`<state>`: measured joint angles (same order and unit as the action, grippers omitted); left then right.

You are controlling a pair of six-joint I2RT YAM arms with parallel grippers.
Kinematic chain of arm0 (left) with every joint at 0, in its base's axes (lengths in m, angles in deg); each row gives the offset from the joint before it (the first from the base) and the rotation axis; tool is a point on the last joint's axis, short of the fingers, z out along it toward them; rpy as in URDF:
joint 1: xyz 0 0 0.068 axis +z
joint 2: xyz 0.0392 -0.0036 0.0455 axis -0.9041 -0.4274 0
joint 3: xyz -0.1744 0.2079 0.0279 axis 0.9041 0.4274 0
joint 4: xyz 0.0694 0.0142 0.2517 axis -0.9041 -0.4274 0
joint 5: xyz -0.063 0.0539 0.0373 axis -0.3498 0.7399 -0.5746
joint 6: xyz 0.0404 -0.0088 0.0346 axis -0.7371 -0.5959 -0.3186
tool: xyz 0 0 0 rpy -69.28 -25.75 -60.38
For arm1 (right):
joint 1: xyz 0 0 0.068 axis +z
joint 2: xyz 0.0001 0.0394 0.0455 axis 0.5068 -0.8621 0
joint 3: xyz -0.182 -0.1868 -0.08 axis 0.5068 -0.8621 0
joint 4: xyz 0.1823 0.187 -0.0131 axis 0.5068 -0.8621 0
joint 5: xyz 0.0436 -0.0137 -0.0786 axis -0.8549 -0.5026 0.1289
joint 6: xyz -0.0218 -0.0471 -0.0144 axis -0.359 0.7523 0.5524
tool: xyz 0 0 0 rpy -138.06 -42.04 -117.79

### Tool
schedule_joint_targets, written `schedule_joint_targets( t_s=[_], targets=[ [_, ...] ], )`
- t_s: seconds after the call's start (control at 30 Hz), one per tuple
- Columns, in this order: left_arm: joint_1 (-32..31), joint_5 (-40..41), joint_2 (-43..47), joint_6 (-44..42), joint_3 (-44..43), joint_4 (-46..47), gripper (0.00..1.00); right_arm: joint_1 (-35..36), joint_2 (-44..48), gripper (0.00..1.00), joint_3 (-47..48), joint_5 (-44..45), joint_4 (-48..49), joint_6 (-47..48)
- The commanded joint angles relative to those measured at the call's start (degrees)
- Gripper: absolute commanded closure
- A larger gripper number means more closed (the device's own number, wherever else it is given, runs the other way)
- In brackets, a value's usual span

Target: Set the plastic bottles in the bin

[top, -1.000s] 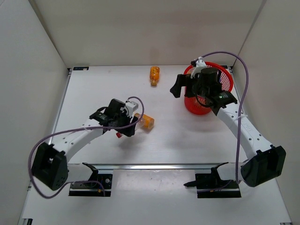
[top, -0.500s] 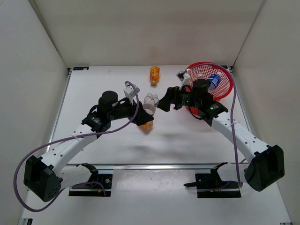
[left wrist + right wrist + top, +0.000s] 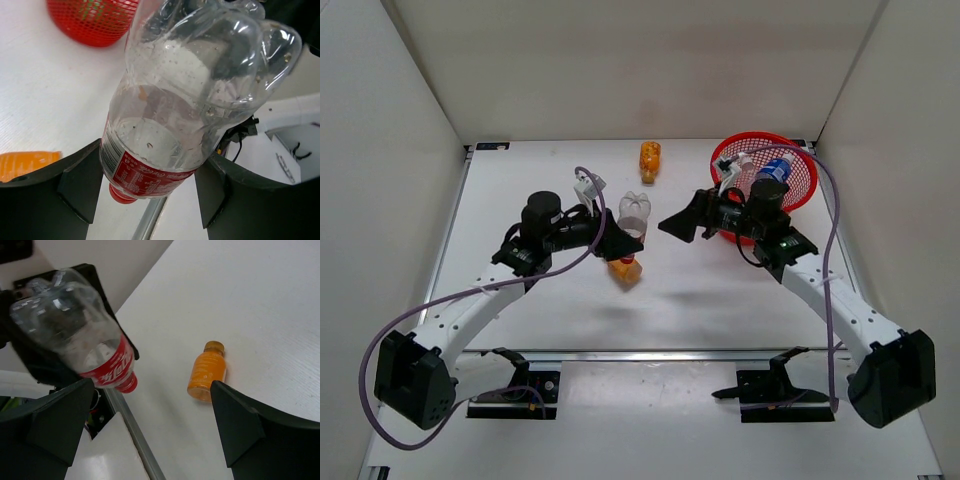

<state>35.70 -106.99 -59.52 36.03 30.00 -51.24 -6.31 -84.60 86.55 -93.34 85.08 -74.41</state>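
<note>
My left gripper [image 3: 617, 237] is shut on the clear bottle with red label and cap [image 3: 634, 214] and holds it in the air above the table's middle. In the left wrist view the bottle [image 3: 190, 95] fills the space between the fingers [image 3: 80, 185], cap end down. One orange bottle [image 3: 625, 270] lies on the table under it. A second orange bottle [image 3: 649, 160] lies at the back. The red mesh bin [image 3: 790, 140] stands at the back right with the blue-label bottle [image 3: 772, 170] inside. My right gripper [image 3: 685, 222] is open and empty, just right of the held bottle [image 3: 75, 340].
White walls close the table on three sides. A metal rail [image 3: 650, 354] runs along the near edge. The bin [image 3: 92, 22] shows a hint of green through its mesh in the left wrist view. The near orange bottle [image 3: 206, 372] lies between my right fingers' view.
My left gripper lifted the red-label bottle off the table and carried it right. My right gripper swung left from over the bin; the blue-label bottle now lies in it.
</note>
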Motion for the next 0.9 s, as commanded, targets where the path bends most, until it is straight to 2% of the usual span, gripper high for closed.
schedule_joint_targets(
  t_s=[0.0,0.17,0.27,0.47,0.57,0.67,0.7,0.73,0.83,0.87],
  targets=[
    [1.6,1.3,0.3,1.2,-1.9,-3.6,0.83,-2.4,5.0,0.0,-1.0,-4.5,1.9,0.1],
    [0.2,-3.9,-4.5,5.6,-3.5,-2.0,0.86,-1.3,5.4,0.01,-0.9,-9.5,8.9,-2.2],
    [-1.8,-6.7,-6.0,7.1,-4.2,2.2,0.85,-0.2,3.2,0.01,-0.1,-10.1,10.2,-2.6],
    [-4.5,-6.2,-6.6,6.2,-6.2,0.8,0.83,3.0,-1.5,0.02,2.4,-8.5,13.3,-3.8],
    [-4.8,-6.7,-7.5,6.2,-7.0,0.3,0.83,5.3,-3.4,0.09,3.4,-6.3,14.1,-3.8],
    [-4.8,-6.6,-7.9,5.8,-7.2,-1.1,0.81,5.8,-4.0,0.24,3.6,-3.0,13.7,-3.6],
    [-4.9,-5.9,-7.9,5.6,-7.1,-1.4,0.79,5.9,-3.6,0.25,3.5,-1.8,14.0,-3.8],
    [-4.4,-5.8,-7.8,5.6,-6.7,-1.4,0.78,6.0,-3.2,0.33,2.8,-0.6,14.4,-3.9],
    [-4.4,-5.3,-7.6,5.5,-6.7,-3.0,0.59,5.8,-2.7,0.53,2.4,0.4,14.1,-3.8],
    [-4.1,-6.0,-7.5,5.7,-6.5,-2.6,0.45,5.2,-2.8,0.85,2.7,0.7,13.6,-4.0]
  ],
)
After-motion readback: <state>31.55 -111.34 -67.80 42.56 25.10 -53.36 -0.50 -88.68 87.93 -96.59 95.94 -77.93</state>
